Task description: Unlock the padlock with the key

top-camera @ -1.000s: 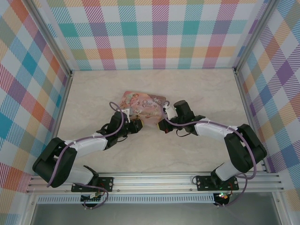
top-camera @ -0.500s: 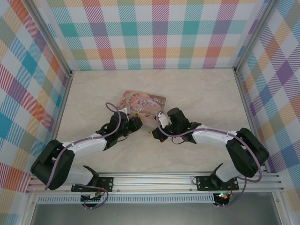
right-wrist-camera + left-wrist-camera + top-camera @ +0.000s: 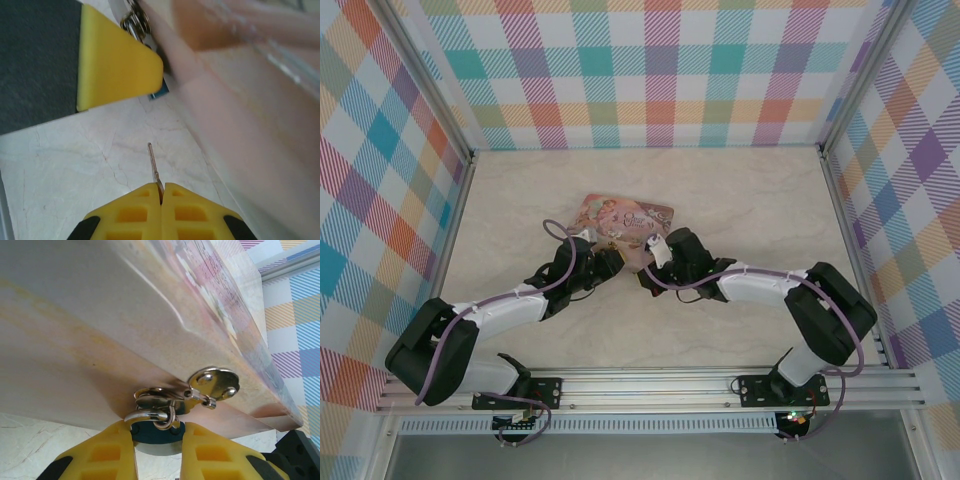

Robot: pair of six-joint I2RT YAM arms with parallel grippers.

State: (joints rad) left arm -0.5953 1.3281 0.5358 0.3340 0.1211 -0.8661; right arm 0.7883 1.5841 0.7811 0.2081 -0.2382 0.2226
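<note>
A pink picture tin [image 3: 625, 215] lies on the pale marbled table [image 3: 760, 200], a little left of the middle. The left gripper [image 3: 615, 264] and the right gripper [image 3: 644, 279] come together at the tin's near edge, very near each other. Coloured checked walls [image 3: 660, 70] stand around the table, and an aluminium rail [image 3: 650, 385] runs along the near side.

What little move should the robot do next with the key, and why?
Probably ease the right end effector forward, steering the key toward the padlock. The key pokes from its shut tips, pointing at the padlock gripped by the left end effector, but hasn't reached it.
</note>
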